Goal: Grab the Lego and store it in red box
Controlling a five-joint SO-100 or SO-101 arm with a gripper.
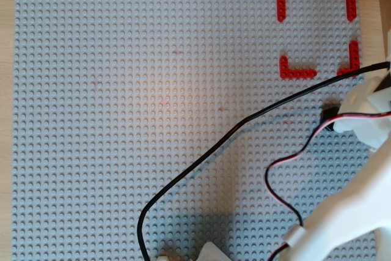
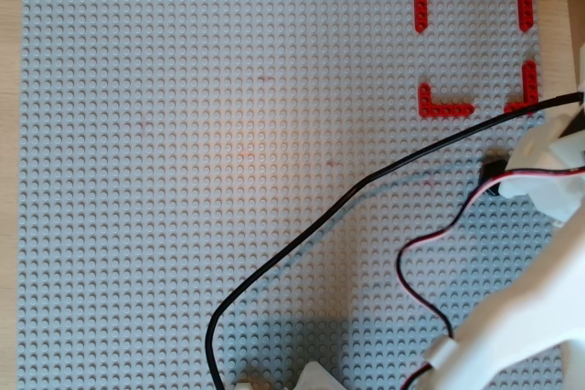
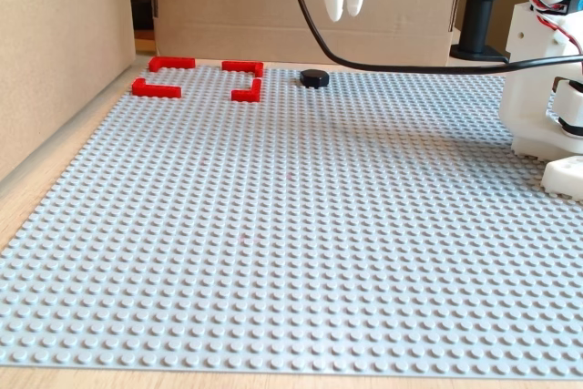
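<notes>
Lying outside the red box in both overhead views, the black Lego is being half hidden by the arm. In the fixed view, the gripper is being held above the Lego, fingers nearly together and empty; nothing is being stored yet.

The Lego is a small, low, black, roundish piece lying flat on the studded grey surface, seen clearly in the fixed view, just to the right of the red box and apart from it. In both overhead views only a dark sliver shows below the box. The red box is four thin red L-shaped corners forming a square outline with gaps between; nothing lies inside it.
</notes>
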